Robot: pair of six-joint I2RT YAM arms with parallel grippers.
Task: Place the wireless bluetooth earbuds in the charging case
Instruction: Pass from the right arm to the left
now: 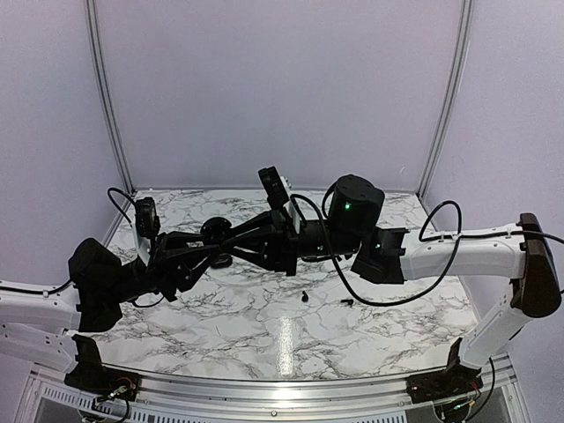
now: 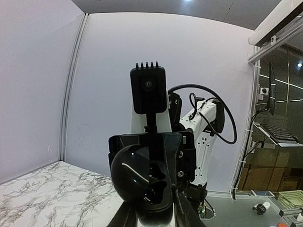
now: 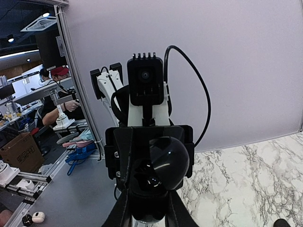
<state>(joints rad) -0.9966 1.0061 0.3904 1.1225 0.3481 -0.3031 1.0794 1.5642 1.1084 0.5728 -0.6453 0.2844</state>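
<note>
Two wireless bluetooth earbuds (image 1: 304,295) lie loose on the marble table (image 1: 220,348) on the side nearer the arm bases. They are tiny black specks a little apart, the second earbud (image 1: 346,301) to the right, and neither gripper touches them. Above and just beyond them the two arms meet nose to nose in mid-air, with the charging case (image 2: 142,182) between them, well clear of the tabletop. It is probably carried there so that both arms can work on it at once. The case looks hinged open, a glossy dome beside a hollowed half that faces each wrist camera. Whether a bud already sits in that hollow is too dark to tell. The right gripper (image 3: 149,213) has its fingers drawn in against the lower end of the case and appears to be bearing it. The left gripper (image 2: 156,215) flanks the same end from the opposite side, nearly closed. I cannot tell whether it truly pinches the case or merely rests alongside. Farther back is only the plain booth wall (image 1: 282,88).
</note>
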